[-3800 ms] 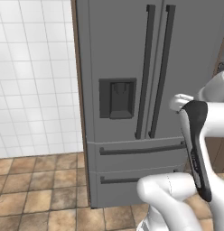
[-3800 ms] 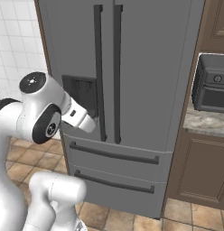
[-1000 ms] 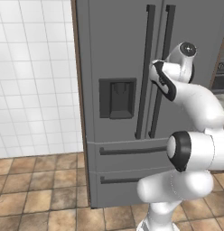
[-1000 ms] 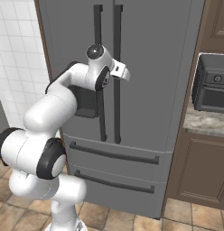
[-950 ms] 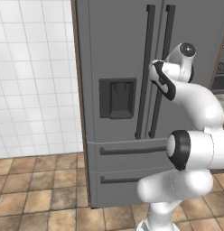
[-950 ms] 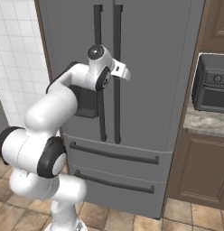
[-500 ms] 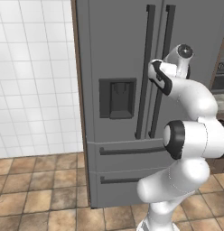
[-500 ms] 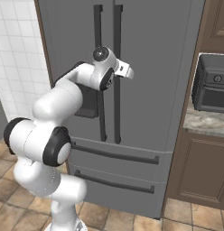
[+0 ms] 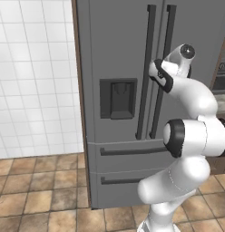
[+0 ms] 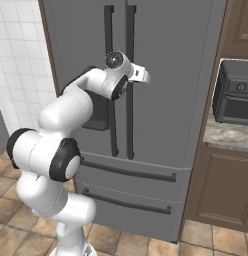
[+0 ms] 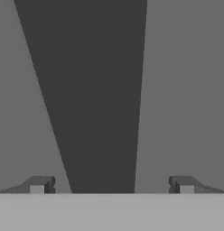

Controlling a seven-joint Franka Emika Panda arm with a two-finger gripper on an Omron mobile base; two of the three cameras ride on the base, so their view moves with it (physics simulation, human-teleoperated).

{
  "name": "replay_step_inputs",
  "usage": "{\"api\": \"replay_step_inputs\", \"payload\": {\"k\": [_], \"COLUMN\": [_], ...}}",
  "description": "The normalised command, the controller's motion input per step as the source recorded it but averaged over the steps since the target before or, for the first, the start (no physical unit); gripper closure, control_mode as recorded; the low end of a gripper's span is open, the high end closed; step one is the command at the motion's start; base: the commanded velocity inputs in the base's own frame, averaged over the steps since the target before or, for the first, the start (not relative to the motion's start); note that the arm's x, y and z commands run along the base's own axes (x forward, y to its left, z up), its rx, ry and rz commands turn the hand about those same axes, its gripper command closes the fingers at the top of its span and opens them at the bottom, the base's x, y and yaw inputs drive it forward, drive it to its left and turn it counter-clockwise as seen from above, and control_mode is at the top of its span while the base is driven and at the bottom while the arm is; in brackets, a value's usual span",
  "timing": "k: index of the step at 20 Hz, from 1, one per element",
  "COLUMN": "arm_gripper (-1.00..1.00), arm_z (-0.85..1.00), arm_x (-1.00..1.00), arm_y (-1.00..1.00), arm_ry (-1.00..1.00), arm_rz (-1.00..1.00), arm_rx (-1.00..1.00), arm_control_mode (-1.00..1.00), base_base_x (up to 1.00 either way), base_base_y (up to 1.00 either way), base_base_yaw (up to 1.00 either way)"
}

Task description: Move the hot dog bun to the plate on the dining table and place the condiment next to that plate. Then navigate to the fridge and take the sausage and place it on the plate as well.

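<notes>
Fridge [image 10: 166, 100] door handle [image 11: 95, 99] between spread tips of pincer [image 11: 111, 185]

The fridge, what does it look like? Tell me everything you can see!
The fridge is tall, grey and looks like brushed steel. Its two upper doors are shut, each with a long dark upright handle near the middle seam. The left door has a dark dispenser recess. Below are two drawers with dark bar handles. It stands on brown floor tiles between a white tiled wall and brown cabinets. The open gripper straddles a door handle, not yet gripping it.
</notes>
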Motion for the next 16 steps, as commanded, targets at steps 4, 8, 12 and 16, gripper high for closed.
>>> {"api": "replay_step_inputs", "payload": {"k": [4,8,12,16], "arm_gripper": [-1.00,1.00,1.00,1.00], "arm_z": [-0.16,-0.20,-0.16,-0.14], "arm_x": [0.53,0.49,0.20,-0.10], "arm_y": [0.00,0.00,0.00,0.00], "arm_ry": [0.00,0.00,0.01,0.01], "arm_rz": [0.00,0.00,0.01,0.00], "arm_rx": [0.00,0.00,0.00,-0.02], "arm_control_mode": [-1.00,-1.00,-1.00,-1.00], "base_base_x": [0.00,0.00,0.00,0.00], "base_base_y": [0.00,0.00,0.00,0.00], "base_base_yaw": [0.00,0.00,0.00,0.00]}}
